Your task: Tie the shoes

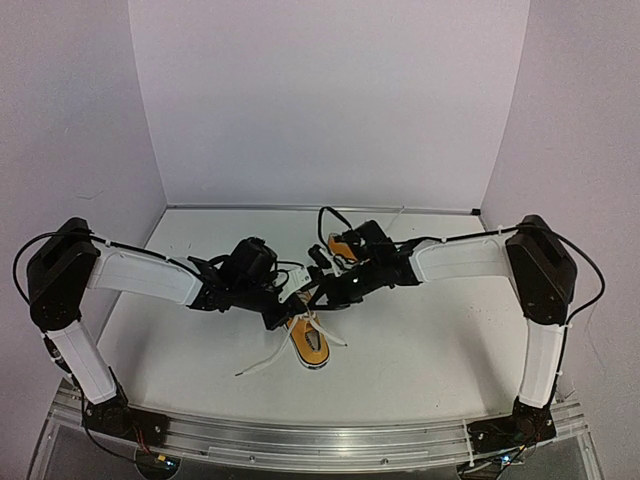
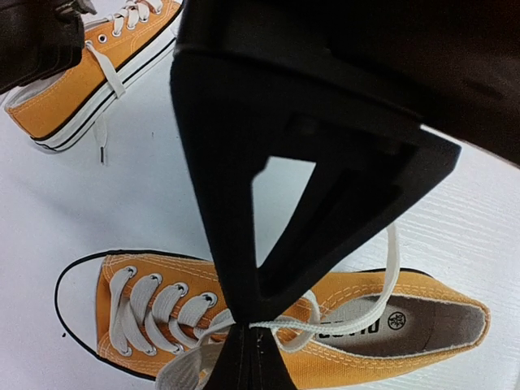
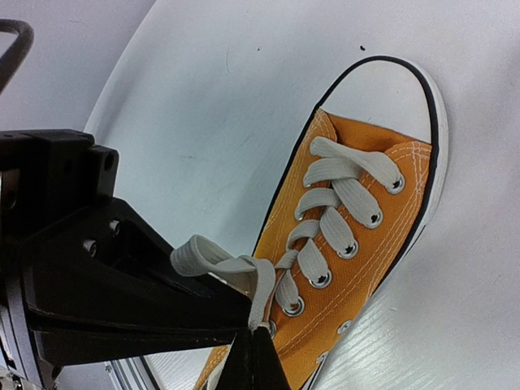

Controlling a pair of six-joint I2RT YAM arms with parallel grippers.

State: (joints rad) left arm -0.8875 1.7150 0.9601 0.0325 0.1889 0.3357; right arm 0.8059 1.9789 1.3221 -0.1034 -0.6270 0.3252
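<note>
The left gripper [image 2: 248,349] is seen clamped together on a white lace [image 2: 357,313] of the near shoe [image 2: 366,361]. The right gripper [image 3: 252,345] is likewise pinched shut on a lace loop [image 3: 215,262]. Only in the left wrist view is the far shoe [image 2: 73,89] shown closely, at 10 o'clock. From above, the near shoe is found at 6 o'clock of both grippers on the white table [image 1: 430,340], enclosed by pale walls [image 1: 330,100].
</note>
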